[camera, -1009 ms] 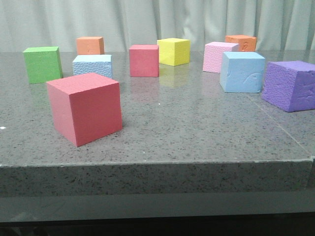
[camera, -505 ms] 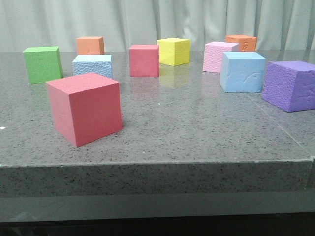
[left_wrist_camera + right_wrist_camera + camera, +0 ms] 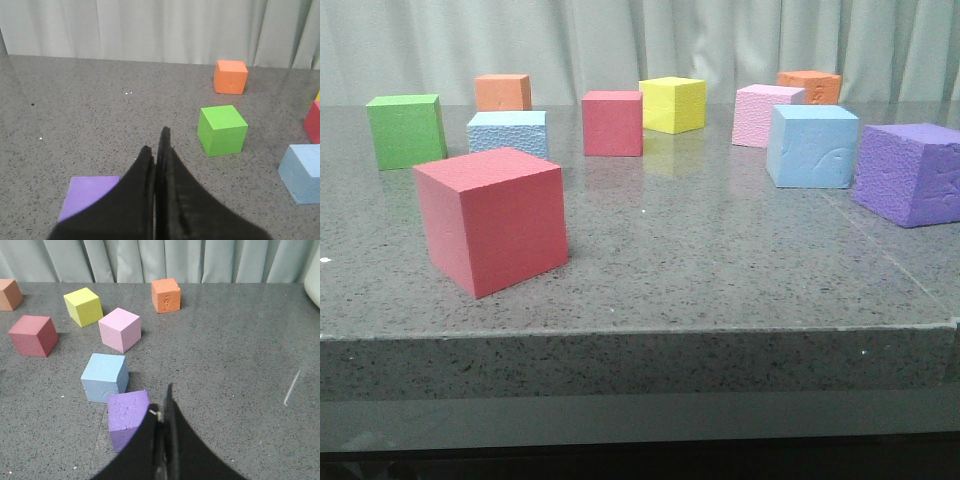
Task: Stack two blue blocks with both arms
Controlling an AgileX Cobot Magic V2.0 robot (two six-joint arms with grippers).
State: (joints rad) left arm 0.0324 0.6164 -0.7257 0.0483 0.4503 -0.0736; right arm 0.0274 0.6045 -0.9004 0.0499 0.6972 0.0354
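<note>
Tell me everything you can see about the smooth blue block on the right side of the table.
The smooth blue block is a light sky-blue cube, foam by the look of it, with a curved scratch on its near face. It sits flat and upright on the grey speckled table, between the pink cube behind it and the purple cube beside it. Nothing rests on it, and no end effector touches it.
</note>
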